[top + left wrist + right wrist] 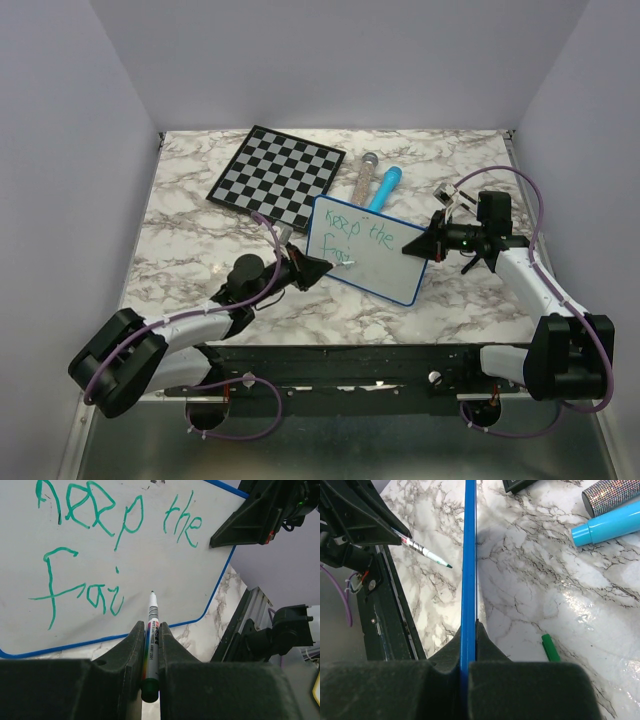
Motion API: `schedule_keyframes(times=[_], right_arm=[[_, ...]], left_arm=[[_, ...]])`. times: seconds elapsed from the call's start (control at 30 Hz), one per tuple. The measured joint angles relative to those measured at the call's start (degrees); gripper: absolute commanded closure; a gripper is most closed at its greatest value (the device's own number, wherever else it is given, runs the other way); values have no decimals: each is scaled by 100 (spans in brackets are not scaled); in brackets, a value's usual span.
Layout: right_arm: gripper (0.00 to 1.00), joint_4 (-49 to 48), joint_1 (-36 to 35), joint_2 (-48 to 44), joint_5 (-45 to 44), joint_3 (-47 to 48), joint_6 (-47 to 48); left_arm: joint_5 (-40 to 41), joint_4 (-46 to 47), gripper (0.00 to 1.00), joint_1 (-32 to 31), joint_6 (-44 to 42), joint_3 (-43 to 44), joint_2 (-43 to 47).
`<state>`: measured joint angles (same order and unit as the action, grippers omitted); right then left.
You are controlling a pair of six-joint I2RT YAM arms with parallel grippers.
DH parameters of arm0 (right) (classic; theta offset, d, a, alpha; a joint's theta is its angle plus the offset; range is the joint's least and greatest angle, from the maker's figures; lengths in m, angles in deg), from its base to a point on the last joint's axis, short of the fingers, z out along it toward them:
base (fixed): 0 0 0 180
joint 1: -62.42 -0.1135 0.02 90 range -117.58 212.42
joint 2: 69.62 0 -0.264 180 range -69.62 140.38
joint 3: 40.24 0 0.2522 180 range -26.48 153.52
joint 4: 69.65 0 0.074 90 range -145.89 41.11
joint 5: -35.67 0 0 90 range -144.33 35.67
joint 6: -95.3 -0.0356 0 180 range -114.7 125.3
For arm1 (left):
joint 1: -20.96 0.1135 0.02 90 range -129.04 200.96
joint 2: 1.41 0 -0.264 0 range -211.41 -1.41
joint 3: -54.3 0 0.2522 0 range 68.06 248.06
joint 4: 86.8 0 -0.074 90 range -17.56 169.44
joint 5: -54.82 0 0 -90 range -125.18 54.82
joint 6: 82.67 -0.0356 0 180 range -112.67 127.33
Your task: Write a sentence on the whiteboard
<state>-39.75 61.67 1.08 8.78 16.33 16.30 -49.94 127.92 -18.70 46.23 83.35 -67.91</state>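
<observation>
The whiteboard [385,262], white with a blue rim, stands tilted on the marble table; it fills the left wrist view [100,555] and shows edge-on in the right wrist view [468,555]. The sentence [115,515] in green reads "Keep the" with "Fai" [80,592] below. My left gripper [322,266] is shut on a green whiteboard marker [151,640]; its tip [152,594] sits just off the board, right of "Fai". My right gripper [418,243] is shut on the board's right edge [467,655]. The marker also shows in the right wrist view [425,552].
A checkered chessboard [277,173] lies at the back left. A glittery tube [364,172] and a blue tube [385,187] lie behind the whiteboard. A green marker cap [550,647] lies on the table near my right gripper. A small white camera [447,194] sits on the right arm.
</observation>
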Motion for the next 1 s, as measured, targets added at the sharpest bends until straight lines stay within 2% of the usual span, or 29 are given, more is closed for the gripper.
schedule_keyframes(times=[0.33,1.0], right_arm=[[99,2,0,0,0,0,0],[99,0,0,0,2,0,0]], left_arm=[[273,162,100,-22,-13,-4,-146],[323,92,100,-22,-142,221,-647]])
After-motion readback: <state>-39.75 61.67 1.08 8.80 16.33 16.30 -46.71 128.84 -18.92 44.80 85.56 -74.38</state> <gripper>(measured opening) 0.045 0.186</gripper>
